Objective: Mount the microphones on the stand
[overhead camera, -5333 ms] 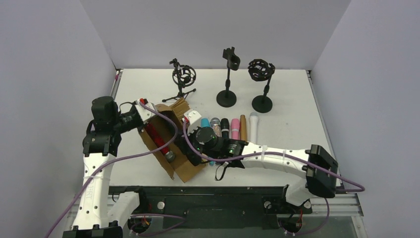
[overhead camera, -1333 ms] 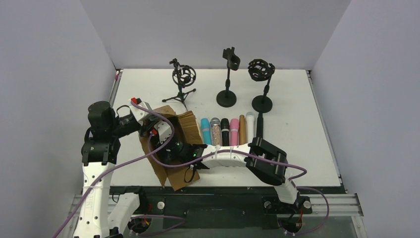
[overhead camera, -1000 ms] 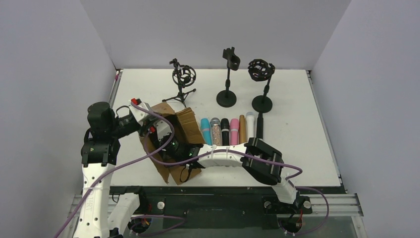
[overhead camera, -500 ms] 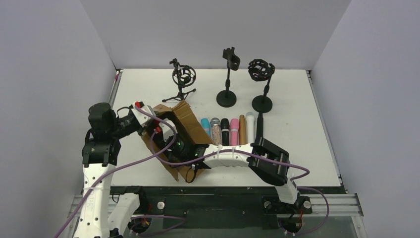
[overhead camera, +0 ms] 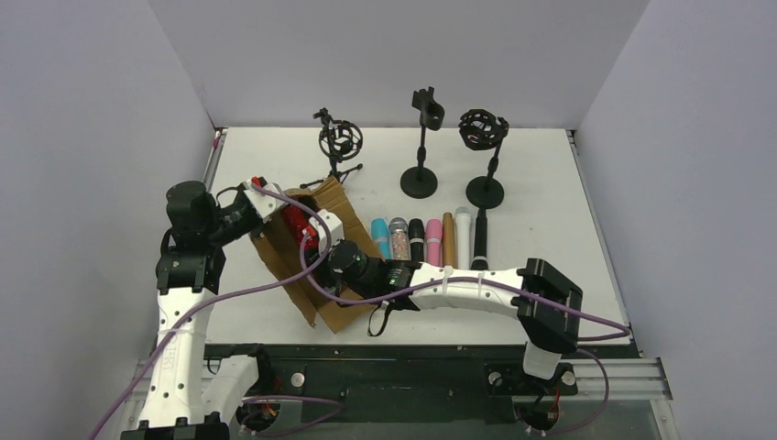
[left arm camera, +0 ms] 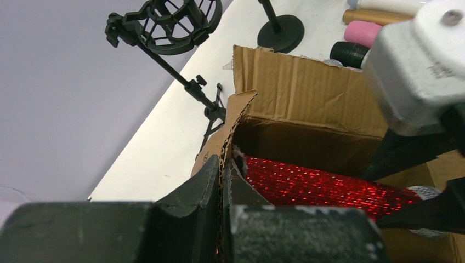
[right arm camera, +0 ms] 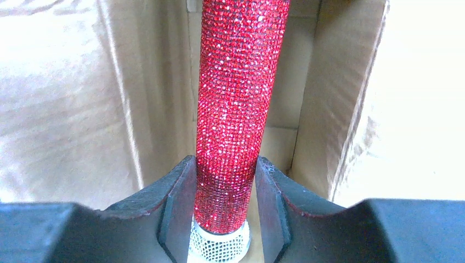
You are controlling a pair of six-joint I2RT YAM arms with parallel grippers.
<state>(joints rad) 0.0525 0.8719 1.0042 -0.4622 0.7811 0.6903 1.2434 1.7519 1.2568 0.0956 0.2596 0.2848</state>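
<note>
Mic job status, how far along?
Done: nothing mounted; the three stands are bare, and a row of mics lies on the table. In hand: right gripper is shut on the red mic inside the box, left gripper pinches the box flap. Left: lift it out, then mount mics on stands.

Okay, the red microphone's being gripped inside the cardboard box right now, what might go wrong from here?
The right jaws clamp the red microphone right beside its mesh head, so the long handle might tilt and catch the box wall on the way out.
The left jaws pinch only a thin cardboard edge; it may tear or slip, letting the box lurch toward the row of microphones next to it.
</note>
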